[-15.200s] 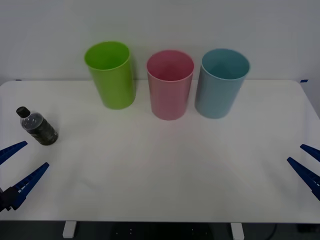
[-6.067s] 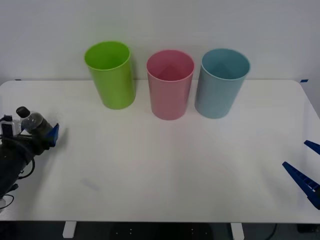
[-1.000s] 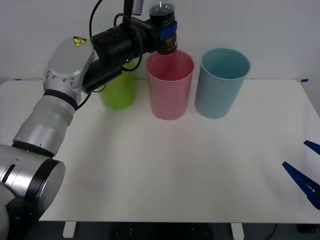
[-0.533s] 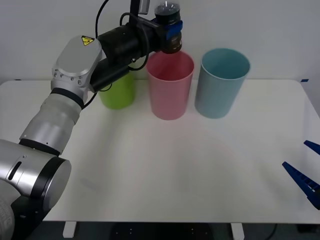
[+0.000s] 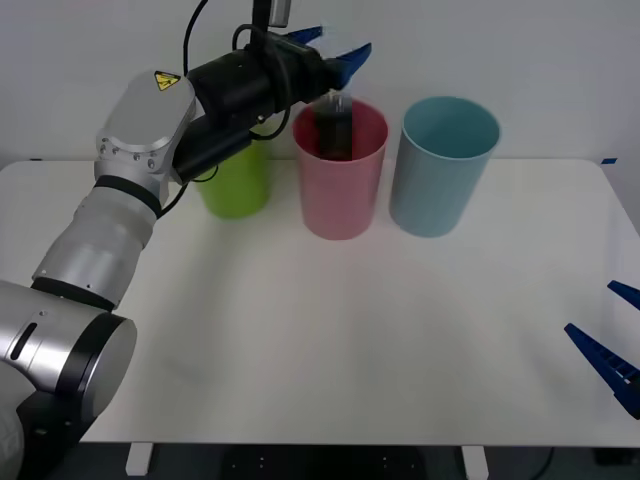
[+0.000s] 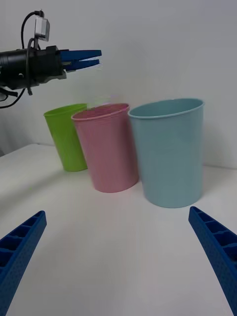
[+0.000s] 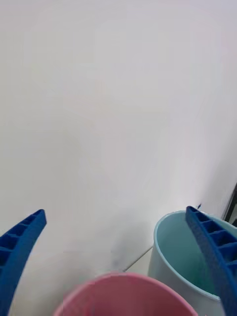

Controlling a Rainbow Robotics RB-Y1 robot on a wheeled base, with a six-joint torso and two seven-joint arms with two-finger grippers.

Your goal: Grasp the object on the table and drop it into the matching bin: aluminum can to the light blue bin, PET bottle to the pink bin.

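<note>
The left gripper (image 5: 333, 47) is hovering open-jawed above the tall pink plastic bin (image 5: 340, 190) near the white tabletop's (image 5: 320, 330) far edge, the small dark-liquid plastic bottle (image 5: 335, 130) sitting inside; the right gripper (image 5: 612, 335) is waiting open at the right edge.

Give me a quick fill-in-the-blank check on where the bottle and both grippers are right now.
1. The PET bottle is inside the ____ bin.
2. The left gripper, above the pink bin, has its fingers ____.
3. The right gripper waits open at the table's ____ edge.

Missing words: pink; open; right
</note>
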